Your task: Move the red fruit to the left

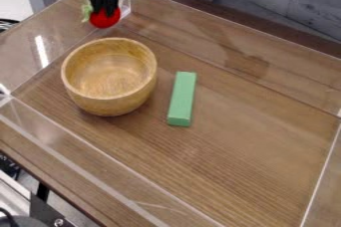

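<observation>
The red fruit [104,14] is a small bright red ball with a bit of green on its left side, at the far left corner of the wooden table. My gripper [104,8] comes down from the top edge of the view, and its dark fingers are shut on the red fruit. Whether the fruit touches the table I cannot tell. Most of the arm lies out of view above.
A round wooden bowl [110,76] stands just in front of the fruit. A green rectangular block [181,98] lies to the right of the bowl. Clear plastic walls [160,193] ring the wooden table [253,141].
</observation>
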Available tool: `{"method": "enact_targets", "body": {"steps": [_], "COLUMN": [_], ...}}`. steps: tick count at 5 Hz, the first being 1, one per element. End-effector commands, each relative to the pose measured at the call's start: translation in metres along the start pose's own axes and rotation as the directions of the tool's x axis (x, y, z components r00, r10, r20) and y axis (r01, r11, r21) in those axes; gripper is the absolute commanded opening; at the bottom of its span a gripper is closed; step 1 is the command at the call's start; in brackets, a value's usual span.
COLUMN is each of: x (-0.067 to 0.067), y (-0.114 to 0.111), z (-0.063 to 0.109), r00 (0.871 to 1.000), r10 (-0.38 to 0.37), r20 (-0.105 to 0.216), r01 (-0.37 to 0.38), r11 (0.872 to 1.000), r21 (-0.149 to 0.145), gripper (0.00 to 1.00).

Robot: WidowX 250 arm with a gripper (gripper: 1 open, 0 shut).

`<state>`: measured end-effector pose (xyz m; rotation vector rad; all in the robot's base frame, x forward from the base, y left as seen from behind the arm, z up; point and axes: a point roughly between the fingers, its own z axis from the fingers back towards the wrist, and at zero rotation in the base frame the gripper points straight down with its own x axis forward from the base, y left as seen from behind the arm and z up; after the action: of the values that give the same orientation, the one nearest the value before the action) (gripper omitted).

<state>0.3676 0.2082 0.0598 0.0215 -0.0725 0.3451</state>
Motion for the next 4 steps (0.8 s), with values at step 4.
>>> {"method": "enact_targets", "body": {"steps": [4], "x": [-0.003], "y": [0.000], "z": [0.044], "r00": [0.990], "r10": [0.128], "r20": [0.062], "r01": [-0.128], "r11": [0.992], "r21": [0.000], "gripper": [0.00]}}
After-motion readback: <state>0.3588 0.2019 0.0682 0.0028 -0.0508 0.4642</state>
